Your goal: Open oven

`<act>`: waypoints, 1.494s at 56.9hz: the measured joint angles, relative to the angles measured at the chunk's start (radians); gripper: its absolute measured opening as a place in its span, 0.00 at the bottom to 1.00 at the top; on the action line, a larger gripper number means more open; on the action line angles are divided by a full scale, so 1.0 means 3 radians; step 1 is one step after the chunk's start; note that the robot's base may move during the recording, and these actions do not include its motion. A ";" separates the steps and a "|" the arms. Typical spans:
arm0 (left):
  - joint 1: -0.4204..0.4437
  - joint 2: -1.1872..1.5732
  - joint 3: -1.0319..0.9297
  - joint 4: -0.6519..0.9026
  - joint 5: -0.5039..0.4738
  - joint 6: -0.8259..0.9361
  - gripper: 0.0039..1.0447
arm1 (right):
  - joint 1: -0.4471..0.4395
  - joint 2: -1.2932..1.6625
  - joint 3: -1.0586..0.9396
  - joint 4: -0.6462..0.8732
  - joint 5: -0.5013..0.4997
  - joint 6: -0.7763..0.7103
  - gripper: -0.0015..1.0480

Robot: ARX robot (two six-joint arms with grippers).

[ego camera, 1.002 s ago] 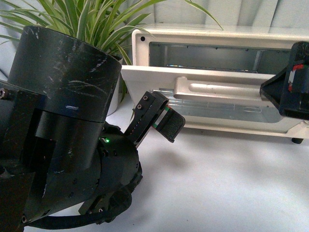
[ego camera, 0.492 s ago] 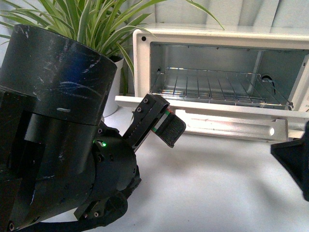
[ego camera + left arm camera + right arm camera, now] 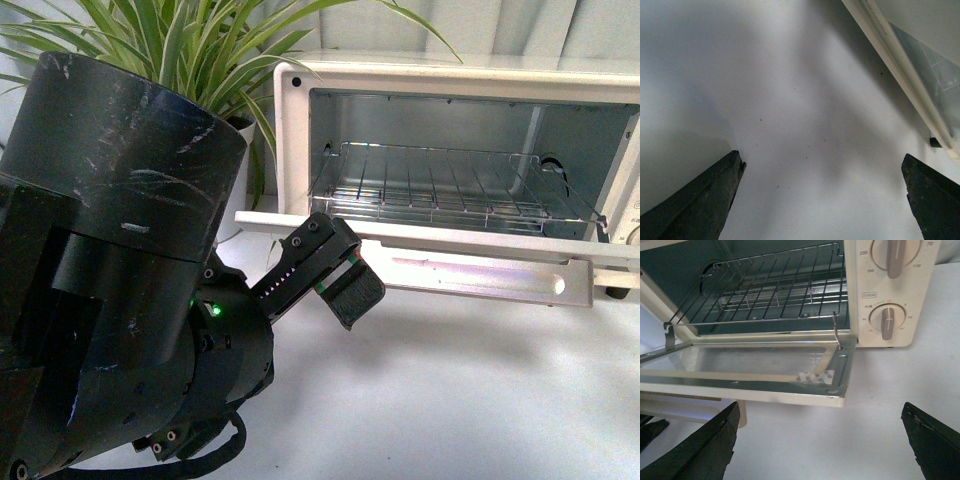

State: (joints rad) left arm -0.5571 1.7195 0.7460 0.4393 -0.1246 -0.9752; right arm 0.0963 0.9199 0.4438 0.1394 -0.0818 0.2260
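Oven [image 3: 455,75] stood at the far side of the white table [image 3: 480,400], just right of the potted plant [image 3: 180,50], facing the robot. Door [image 3: 430,240] lay only partly lowered, still tilted up above level, hinged along the bottom front edge, with the bar handle [image 3: 480,280] showing on its underside. Cavity fully exposed; wire rack [image 3: 450,185] sat inside on its rails, nothing on it. In the right wrist view the two control knobs [image 3: 886,320] appeared on the panel beside the opening.

Right gripper [image 3: 820,440]: fingers spread wide, nothing between them, hovering low over the table just in front of the door's right corner and apart from it. Not visible in the front view.

Left gripper [image 3: 822,200]: fingers also spread wide and empty, pointed down at bare table with the door's edge off to one side. In the front view it hung close to the door's left end; contact could not be confirmed from that angle.

Judgement: opening step looked unfinished, since the door was only partway down and neither gripper held it. Remaining move would be to push the door down the rest of the way. That calls for pressing on the door's front edge from above.
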 joint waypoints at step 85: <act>-0.0106 0.0065 -0.0209 0.0043 -0.0960 0.2565 0.94 | -0.0060 0.0000 -0.0058 0.0003 -0.0058 0.0001 0.91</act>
State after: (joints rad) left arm -0.5888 1.7390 0.6834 0.4522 -0.4126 -0.2058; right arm 0.0784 0.9199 0.4263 0.1402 -0.0994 0.2264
